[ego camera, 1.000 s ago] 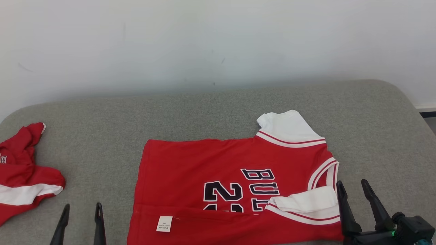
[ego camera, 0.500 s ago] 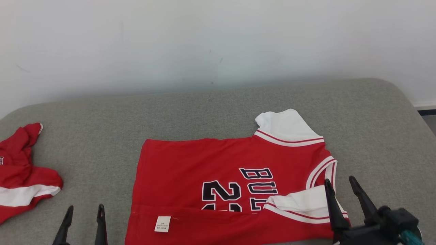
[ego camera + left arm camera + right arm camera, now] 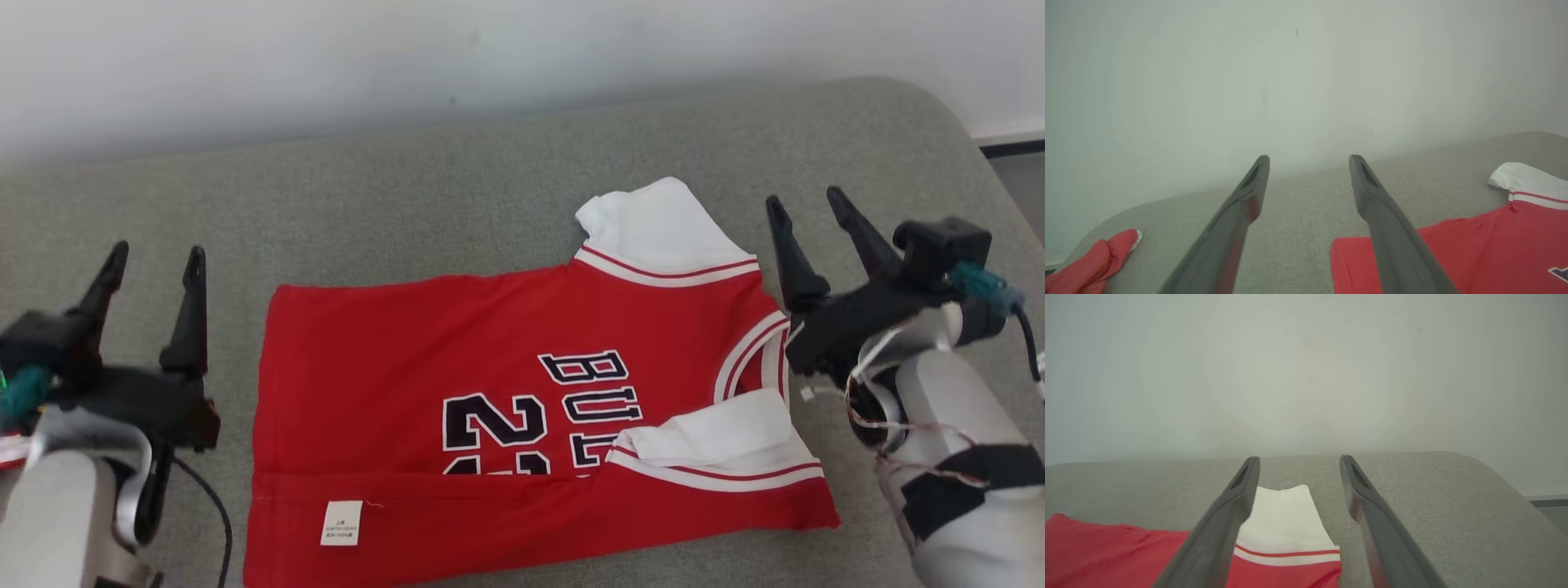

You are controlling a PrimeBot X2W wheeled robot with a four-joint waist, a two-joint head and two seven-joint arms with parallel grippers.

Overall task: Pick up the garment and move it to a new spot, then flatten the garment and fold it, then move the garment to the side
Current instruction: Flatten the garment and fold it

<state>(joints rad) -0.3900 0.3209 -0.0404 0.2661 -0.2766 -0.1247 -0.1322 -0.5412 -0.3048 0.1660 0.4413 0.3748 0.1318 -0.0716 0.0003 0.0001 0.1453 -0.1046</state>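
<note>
While the head camera is tipping down, both arms are coming up beside the red jersey [image 3: 506, 384], which is lying partly folded mid-bench [image 3: 424, 188]. Left end effector [image 3: 158, 249] and right end effector [image 3: 803, 196] are gaping wide and gripping nothing, so another fold is probably coming. The turned-up hem is hiding the lower print, and the second red garment [image 3: 1098, 261] is getting cut off at the left wrist view's corner.

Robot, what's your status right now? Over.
Left gripper and right gripper open, empty, flanking jersey. Jersey flat on grey cushion, near edge folded over. Other red garment lies apart, far left.
</note>
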